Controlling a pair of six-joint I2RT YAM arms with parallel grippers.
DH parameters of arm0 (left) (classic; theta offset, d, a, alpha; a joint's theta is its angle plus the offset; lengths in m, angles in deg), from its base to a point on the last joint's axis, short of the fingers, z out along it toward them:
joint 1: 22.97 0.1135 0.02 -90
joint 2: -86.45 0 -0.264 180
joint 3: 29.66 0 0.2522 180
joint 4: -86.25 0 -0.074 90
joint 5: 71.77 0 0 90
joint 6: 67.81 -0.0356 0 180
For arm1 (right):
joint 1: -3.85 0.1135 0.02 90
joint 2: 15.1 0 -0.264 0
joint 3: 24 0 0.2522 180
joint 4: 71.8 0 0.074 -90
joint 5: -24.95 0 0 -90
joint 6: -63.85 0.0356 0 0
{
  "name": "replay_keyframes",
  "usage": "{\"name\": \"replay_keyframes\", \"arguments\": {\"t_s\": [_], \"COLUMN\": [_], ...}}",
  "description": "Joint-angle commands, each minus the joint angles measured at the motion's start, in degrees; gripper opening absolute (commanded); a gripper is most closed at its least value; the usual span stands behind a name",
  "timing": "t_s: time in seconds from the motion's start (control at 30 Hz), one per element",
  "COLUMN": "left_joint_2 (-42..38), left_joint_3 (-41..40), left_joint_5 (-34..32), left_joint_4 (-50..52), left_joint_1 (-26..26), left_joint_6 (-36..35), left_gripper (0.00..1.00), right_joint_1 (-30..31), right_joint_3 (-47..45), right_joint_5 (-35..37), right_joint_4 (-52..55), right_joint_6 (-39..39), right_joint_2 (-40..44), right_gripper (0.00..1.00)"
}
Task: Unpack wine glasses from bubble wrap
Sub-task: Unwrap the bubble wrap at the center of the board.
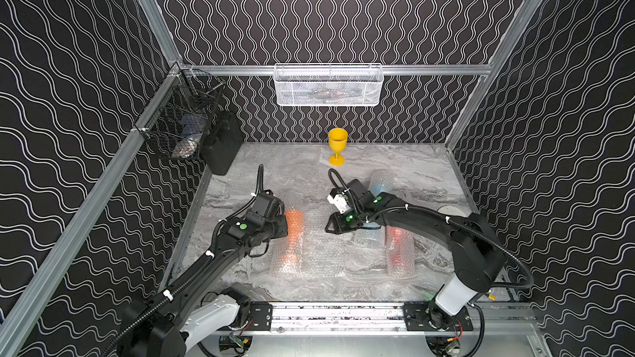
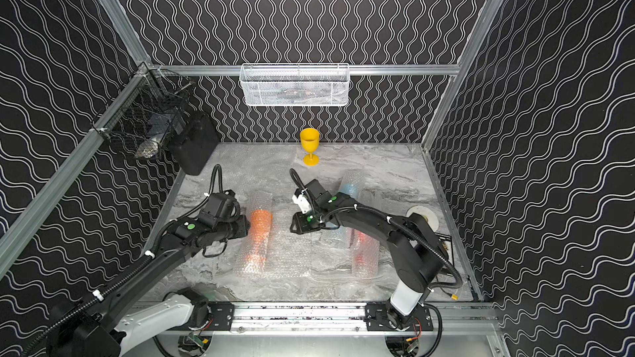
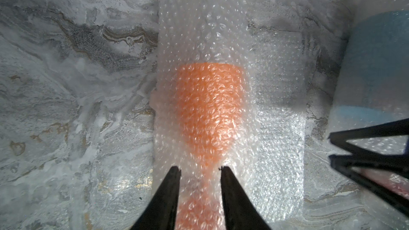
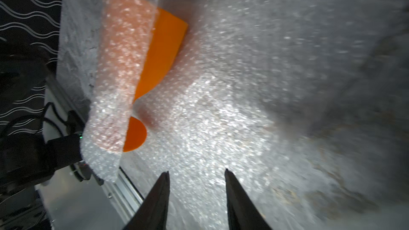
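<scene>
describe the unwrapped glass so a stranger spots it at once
Find the white mesh basket on the back wall. Below it, at the marble table's far edge, stands the yellow goblet. It alone is upright and bare; the others lie in bubble wrap.

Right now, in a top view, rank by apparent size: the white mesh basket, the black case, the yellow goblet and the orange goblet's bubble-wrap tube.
1. white mesh basket
2. black case and orange goblet's bubble-wrap tube: about alike, with the tube partly hidden under the left arm, so unranked
3. yellow goblet
</scene>
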Motion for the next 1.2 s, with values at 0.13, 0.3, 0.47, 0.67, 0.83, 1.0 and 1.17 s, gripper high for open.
{"name": "replay_keyframes", "arguments": {"t_s": [0.13,0.3,0.47,0.67,0.83,1.0,1.17], "left_joint_2": [-1.7,-3.8,-5.6,-8.2,-10.8,-12.4,-11.8], "left_joint_3": [2.7,5.1,7.4,11.2,14.4,14.8,12.8], "left_joint_5": [-2.1,-3.3,-2.7,-4.5,-8.0,-8.9,-6.5], "left_joint_4": [2.8,5.9,7.8,11.4,14.4,15.3,13.7], "left_joint_1": [1.5,3.8,5.8,7.1,7.2,7.3,7.3], "left_joint_6": [-1.4,-2.4,-3.2,-4.5,-5.7,-6.0,-5.6], "left_gripper": [0.36,0.36,0.36,0.36,0.36,0.36,0.36], "right_joint_1": [4.7,7.3,9.4,11.7,12.7,12.4,12.0], "right_joint_3": [2.7,6.8,12.9,23.8,34.1,33.8,31.5], "right_joint_5": [-10.1,-10.7,-13.0,-13.9,-16.2,-14.5,-12.5], "right_joint_4": [-10.2,-11.3,-12.9,-14.2,-12.9,-12.5,-11.3], "right_joint_6": [6.9,7.8,9.1,10.8,11.8,11.8,10.0], "right_joint_2": [-6.2,-9.1,-14.4,-22.4,-28.7,-26.9,-22.8], "right_gripper": [0.43,0.44,0.44,0.44,0.44,0.49,0.53]}}
